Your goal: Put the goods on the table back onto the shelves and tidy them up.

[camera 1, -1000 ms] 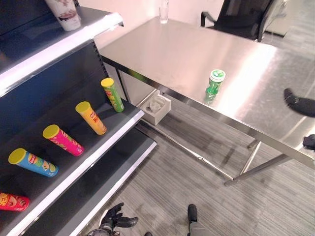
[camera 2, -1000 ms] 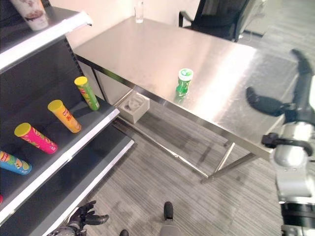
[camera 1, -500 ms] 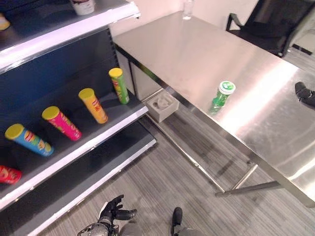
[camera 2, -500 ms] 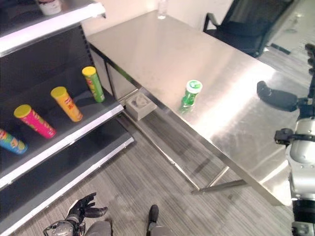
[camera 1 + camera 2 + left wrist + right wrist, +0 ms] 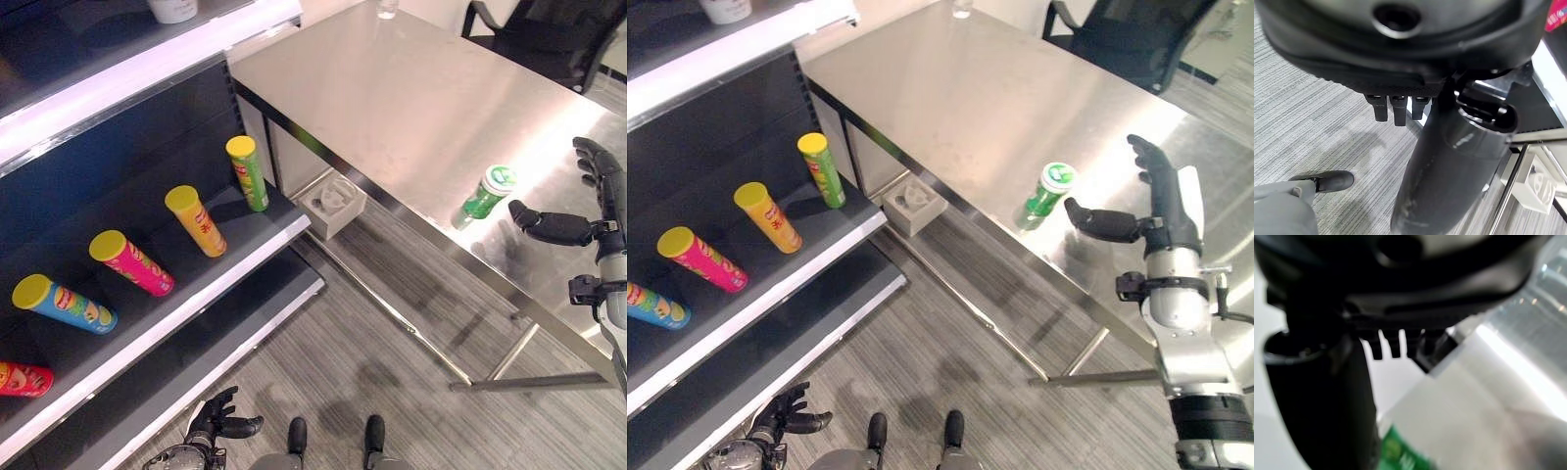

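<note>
Green can (image 5: 1046, 189) stands on the steel tabletop (image 5: 411, 88) near its near edge, upright. Just right of it the right hand (image 5: 1156, 211) hovers with fingers (image 5: 1149, 162) straight and spread and thumb reaching toward the can, apart from it, holding nothing. On the left, the shelf (image 5: 211, 259) carries five tubes standing upright: green (image 5: 247, 172), orange (image 5: 196, 220), pink (image 5: 130, 262), blue (image 5: 63, 305) and red (image 5: 24, 379). The left hand (image 5: 217, 421) hangs low over the floor, fingers loosely spread, empty.
</note>
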`<state>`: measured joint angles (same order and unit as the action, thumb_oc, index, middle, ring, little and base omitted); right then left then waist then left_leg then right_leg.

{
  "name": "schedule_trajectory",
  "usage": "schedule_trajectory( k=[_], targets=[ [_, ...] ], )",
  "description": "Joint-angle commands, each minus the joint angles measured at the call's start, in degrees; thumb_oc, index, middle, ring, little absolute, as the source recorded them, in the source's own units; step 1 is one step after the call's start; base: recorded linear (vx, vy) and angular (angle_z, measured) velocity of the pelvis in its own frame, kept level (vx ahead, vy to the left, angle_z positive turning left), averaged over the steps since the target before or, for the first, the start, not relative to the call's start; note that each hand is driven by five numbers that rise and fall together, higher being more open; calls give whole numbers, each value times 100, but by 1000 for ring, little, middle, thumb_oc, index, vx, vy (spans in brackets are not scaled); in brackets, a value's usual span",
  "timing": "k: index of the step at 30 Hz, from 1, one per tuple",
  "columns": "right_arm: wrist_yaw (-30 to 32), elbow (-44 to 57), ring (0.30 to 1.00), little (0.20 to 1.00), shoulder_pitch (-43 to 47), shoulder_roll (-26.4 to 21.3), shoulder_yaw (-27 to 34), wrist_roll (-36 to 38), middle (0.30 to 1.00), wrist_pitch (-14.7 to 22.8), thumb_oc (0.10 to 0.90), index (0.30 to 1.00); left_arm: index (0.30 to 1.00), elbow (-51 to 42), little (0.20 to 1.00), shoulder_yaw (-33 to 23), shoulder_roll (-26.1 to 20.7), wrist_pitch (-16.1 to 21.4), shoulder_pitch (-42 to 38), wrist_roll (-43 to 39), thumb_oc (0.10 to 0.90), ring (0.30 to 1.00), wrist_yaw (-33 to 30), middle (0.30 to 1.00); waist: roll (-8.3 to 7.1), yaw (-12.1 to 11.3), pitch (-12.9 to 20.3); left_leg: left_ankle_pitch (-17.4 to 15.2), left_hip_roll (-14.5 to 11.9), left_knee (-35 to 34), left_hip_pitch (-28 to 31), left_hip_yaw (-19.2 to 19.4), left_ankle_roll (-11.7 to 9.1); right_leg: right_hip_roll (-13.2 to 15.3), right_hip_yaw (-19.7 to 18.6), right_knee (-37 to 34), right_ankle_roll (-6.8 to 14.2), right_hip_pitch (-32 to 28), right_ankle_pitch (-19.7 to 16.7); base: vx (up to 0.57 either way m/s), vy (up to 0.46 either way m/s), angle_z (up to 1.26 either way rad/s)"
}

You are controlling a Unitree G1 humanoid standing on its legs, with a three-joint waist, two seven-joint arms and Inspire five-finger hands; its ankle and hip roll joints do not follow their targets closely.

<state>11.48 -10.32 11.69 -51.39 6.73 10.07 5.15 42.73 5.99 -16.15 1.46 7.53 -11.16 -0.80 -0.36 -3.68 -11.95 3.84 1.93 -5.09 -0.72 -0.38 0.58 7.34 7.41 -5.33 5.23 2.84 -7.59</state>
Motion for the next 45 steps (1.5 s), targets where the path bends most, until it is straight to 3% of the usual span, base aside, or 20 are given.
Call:
schedule_trajectory(
  k=[1, 8, 26, 37, 45],
  targets=[
    [109, 128, 900, 900, 678, -125, 166, -39, 900, 339, 800, 900, 900, 36, 900, 27, -245, 240, -30, 3, 800, 900, -69, 900, -384, -157, 376, -476, -127, 9, -21, -150, -372, 491, -30, 157, 797, -54, 340, 0, 0, 0],
    [144, 156, 900, 900, 723, 116, 7, -94, 900, 281, 800, 900, 900, 19, 900, 20, -230, 238, -56, -37, 800, 900, -135, 900, -409, -210, 261, -436, -129, 9, -171, -204, -363, 506, -4, 132, 804, 79, 294, -1, -2, -1],
    [493, -165, 900, 900, 779, 195, 33, -687, 900, 42, 800, 900, 900, 86, 900, 64, -234, 207, -119, 62, 800, 900, -251, 900, -395, -273, 167, -450, -109, 9, -257, -352, -337, 555, 156, 157, 828, 134, 314, 11, -8, 3],
    [669, -392, 900, 900, 1015, 349, 31, -509, 900, 47, 800, 900, 900, 118, 900, 106, -231, 171, -112, 42, 800, 900, -265, 900, -370, -317, 156, -471, -104, 9, -262, -384, -321, 542, 147, 121, 824, 136, 305, 0, 0, 0],
    [881, -505, 900, 900, 1166, 758, 159, -79, 900, 177, 800, 900, 900, 156, 900, 173, -207, 121, -114, 70, 800, 900, -253, 900, -312, -356, 169, -490, -104, 9, -244, -411, -310, 546, 188, 93, 825, 108, 313, 0, 0, 0]
  ],
)
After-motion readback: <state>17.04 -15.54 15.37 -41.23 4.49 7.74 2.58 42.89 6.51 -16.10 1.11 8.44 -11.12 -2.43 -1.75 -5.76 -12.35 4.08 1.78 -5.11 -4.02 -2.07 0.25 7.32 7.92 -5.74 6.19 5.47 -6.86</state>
